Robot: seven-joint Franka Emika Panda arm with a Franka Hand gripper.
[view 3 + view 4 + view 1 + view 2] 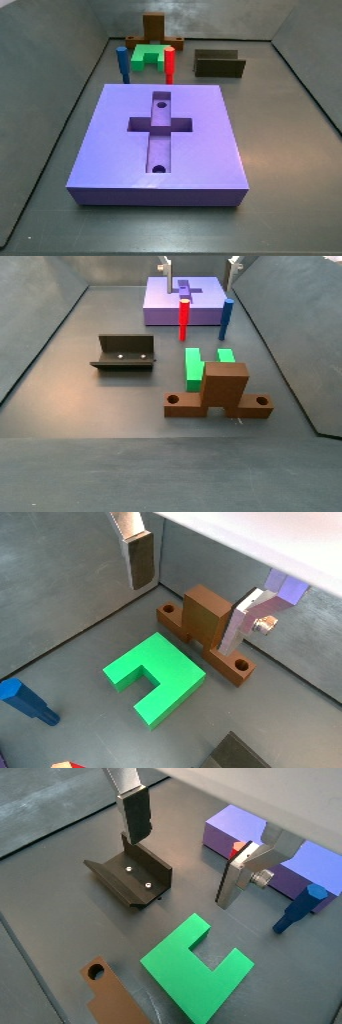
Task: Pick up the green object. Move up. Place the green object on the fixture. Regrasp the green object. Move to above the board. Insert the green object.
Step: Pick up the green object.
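Hovering with its fingers [136, 560] spread apart and nothing between them, the tool [187, 848] looks down from well above the floor; both wrist views show the two silver plates on either side of the frame. Only the fingers of the arm show, in just one of the side views, so I judge only that the wrist is high and pointing roughly straight down.

Below lies the green object [158, 676], flat on the grey floor, its two prongs pointing away from the brown stand [205, 630] just beside it. It looks rigid, light and smooth-faced, so it should not deform, though it could slip under a skewed pinch. Closing the plates across the thick bar, or across the outer flat sides of the prongs, seems the safest hold.

Further out stand the fixture [131, 874], a blue peg [226, 318] and a red peg [183, 319], then the board [162, 133].
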